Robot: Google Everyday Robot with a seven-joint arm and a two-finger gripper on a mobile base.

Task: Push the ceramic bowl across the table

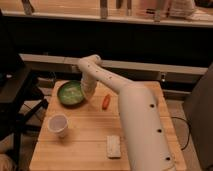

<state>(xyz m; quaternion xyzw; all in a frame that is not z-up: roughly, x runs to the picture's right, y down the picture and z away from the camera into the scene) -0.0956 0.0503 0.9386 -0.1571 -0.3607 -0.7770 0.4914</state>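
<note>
The ceramic bowl (pixel 70 93) is green with a paler inside and sits at the far left of the wooden table (pixel 85 140). My white arm reaches from the lower right up over the table and bends down at the bowl's right rim. The gripper (pixel 87 93) is at the end of the arm, right beside the bowl's right edge; I cannot tell whether it touches the bowl.
A white cup (pixel 58 125) stands at the left front of the table. A small orange-red object like a carrot (pixel 106 102) lies right of the bowl. A white rectangular block (pixel 113 146) lies near the front edge. A dark chair (pixel 15 95) stands left of the table.
</note>
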